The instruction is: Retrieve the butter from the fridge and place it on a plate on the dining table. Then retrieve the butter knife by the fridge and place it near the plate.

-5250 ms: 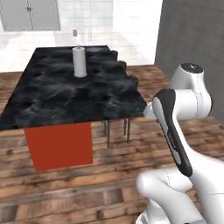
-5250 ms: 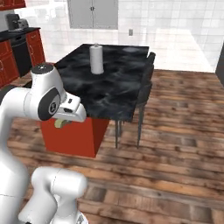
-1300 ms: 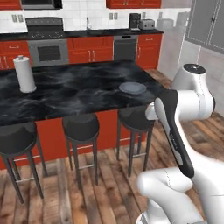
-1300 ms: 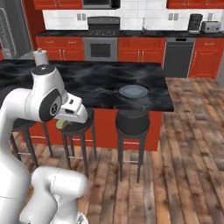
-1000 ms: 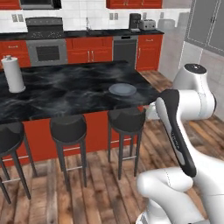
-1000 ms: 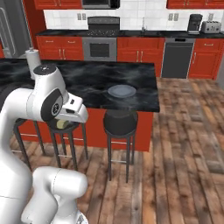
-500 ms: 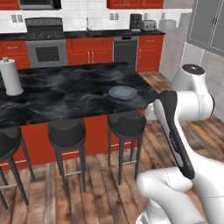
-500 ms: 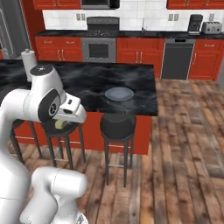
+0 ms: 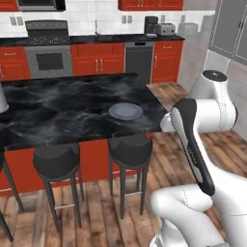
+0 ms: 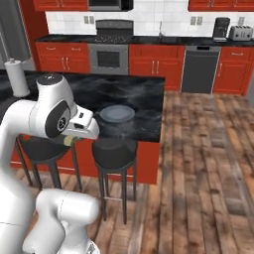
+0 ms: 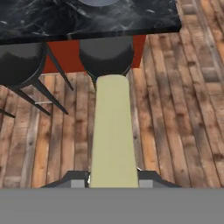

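Plate (image 9: 126, 111) now nearer centre; butter (image 11: 113, 131) apparently clamped between tool (image 11: 113, 180) fingers.

The floor (image 10: 208, 163) is laid in wood planks of mixed brown tones, and the far wall (image 10: 149, 20) is faced in white tile above a run of red base cabinets (image 9: 99, 59) with a black counter (image 9: 111, 37) on top. A steel oven range (image 10: 110, 52) and a dark dishwasher (image 9: 138, 60) are set into that run, with a coffee maker (image 10: 221, 29) and a toaster (image 10: 241, 32) standing on the counter and red upper cabinets (image 10: 218, 5) above. Dark round stools (image 9: 129, 150) on thin metal legs stand on the floor, and a paper towel roll (image 10: 19, 77) stands upright at the left.
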